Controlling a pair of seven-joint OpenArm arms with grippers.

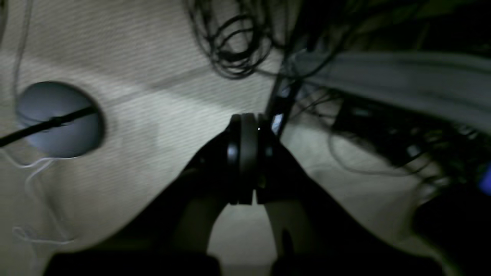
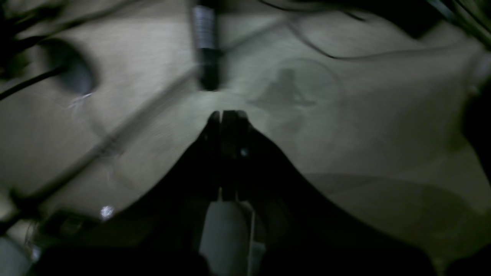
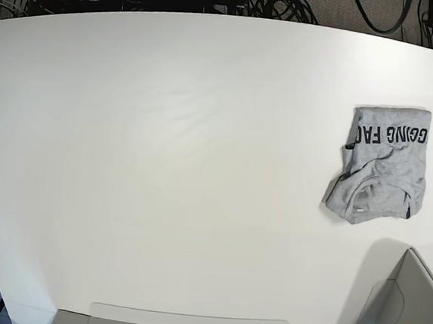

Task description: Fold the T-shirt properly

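Observation:
The T-shirt (image 3: 383,165) lies in a small bundle at the right side of the white table (image 3: 172,150) in the base view. Black lettering shows along its far edge, and the lower part is rumpled and uneven. Neither arm reaches into the base view. In the left wrist view my left gripper (image 1: 249,117) is shut with nothing between its fingers, over a pale surface. In the right wrist view my right gripper (image 2: 226,115) is also shut and holds nothing. No cloth appears in either wrist view.
Tangled black cables (image 1: 234,38) lie beyond the left gripper, and a round grey opening (image 1: 57,119) has a cable through it. A dark cylinder (image 2: 207,50) stands ahead of the right gripper. Grey box-like panels (image 3: 409,300) sit at the base view's bottom edge.

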